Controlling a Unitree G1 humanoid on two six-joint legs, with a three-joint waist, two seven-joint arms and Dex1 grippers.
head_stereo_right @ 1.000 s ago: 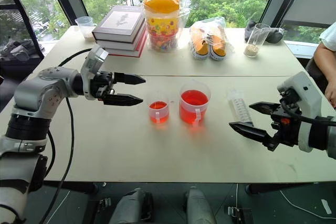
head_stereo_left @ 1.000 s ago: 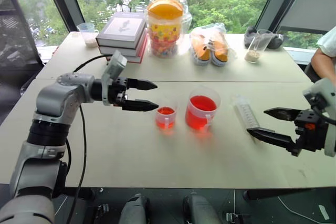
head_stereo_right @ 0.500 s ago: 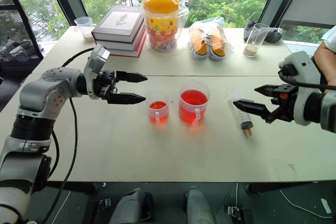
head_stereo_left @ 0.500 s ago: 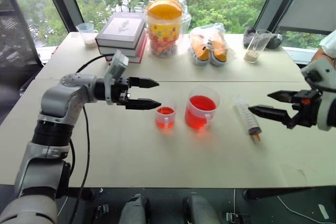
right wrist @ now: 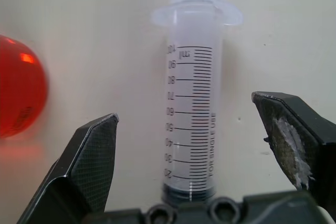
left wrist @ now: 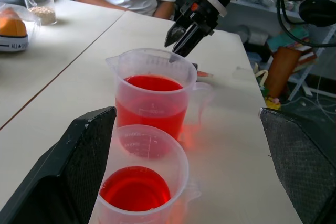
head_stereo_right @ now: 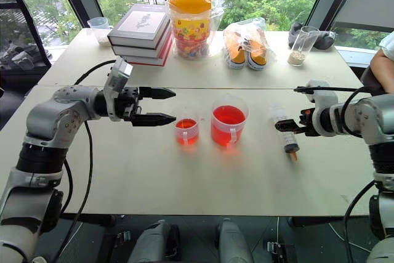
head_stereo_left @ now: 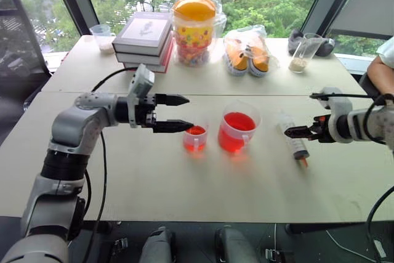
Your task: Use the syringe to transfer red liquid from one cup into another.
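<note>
**Right gripper lined up over the syringe, nothing held yet**

Your right gripper (right wrist: 194,182) has its two fingers spread wide to either side of the syringe (head_stereo_left: 293,137), straddling the barrel with a clear gap on both sides; it grips nothing. The syringe lies flat on the table (head_stereo_left: 184,183) toward the right edge, orange tip pointing to the near edge, plunger end to the far edge. Just left of it stands the wide handled cup (head_stereo_left: 238,131) of red liquid (head_stereo_left: 239,121), and left again the smaller cup (head_stereo_left: 195,137), also part full.

Your left gripper (head_stereo_left: 183,113) hovers wide open and empty, level, beside the smaller cup.

Expect the syringe to be light, rigid and smooth, so it will likely roll or slide if you nudge it from one side. Take it across the middle of the barrel, below the flange, closing both fingers evenly. Leave the plunger free. The cups look light and easy to tip.
</note>
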